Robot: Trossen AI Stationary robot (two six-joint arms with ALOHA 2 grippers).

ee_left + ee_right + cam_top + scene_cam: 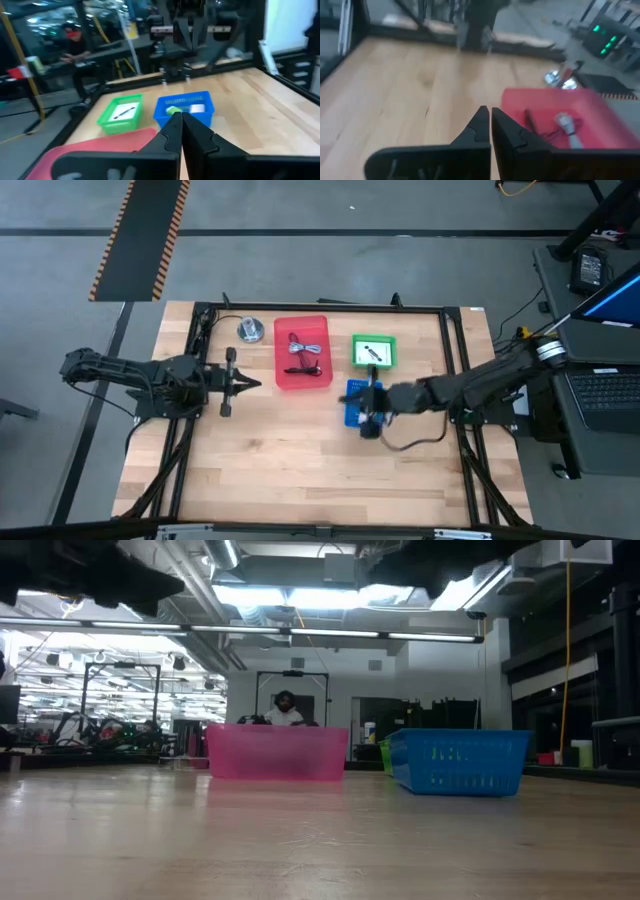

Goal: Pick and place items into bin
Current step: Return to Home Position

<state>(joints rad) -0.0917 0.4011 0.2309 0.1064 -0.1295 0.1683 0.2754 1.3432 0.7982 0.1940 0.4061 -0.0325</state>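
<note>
We are heading home with our left gripper (252,384) and right gripper (488,112) both pinched closed on nothing, the red cord (536,121) in the pink bin (302,377), so next the right arm must pull back off the blue bin (460,762).

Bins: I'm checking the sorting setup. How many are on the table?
3. In the high view the pink bin sits mid-table, the green bin right of it, the blue bin just below the green one, partly under the right gripper. None looks hidden.
</note>
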